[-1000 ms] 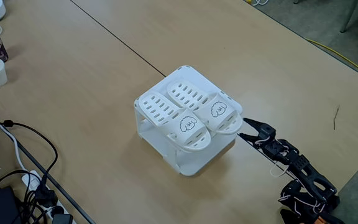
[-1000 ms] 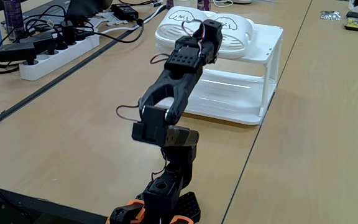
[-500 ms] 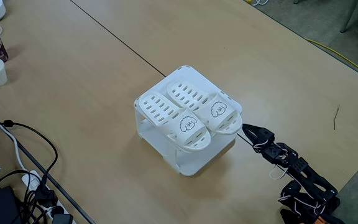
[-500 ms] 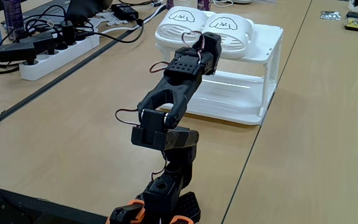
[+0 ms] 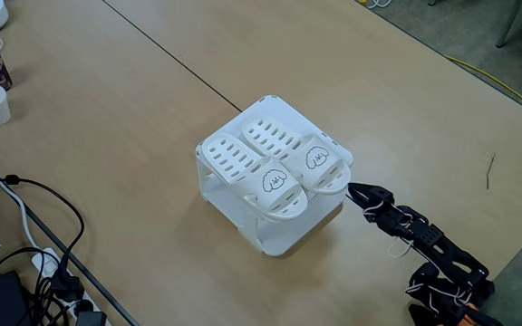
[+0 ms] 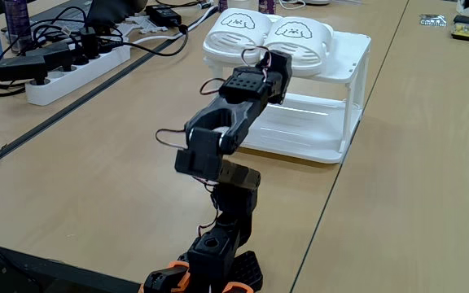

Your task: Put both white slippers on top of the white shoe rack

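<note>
Slippers first: both white slippers [image 5: 279, 163] sit side by side atop the white shoe rack [image 5: 275, 231], so the job looks finished. The end effector [image 5: 355, 192] is up against one of them, empty, tips pressed together.

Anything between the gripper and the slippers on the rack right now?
Nothing: in a fixed view, the gripper is touching the nearer slipper's toe, with no gap between.

A: Where is each camera sitting?

B: One fixed view is looking down from high above, taking in the table [image 5: 134, 109] widely. The other is sitting low behind the arm's base [image 6: 210, 268], facing forward. Both are covering the white shoe rack [image 5: 275, 231] [image 6: 344, 98].
</note>
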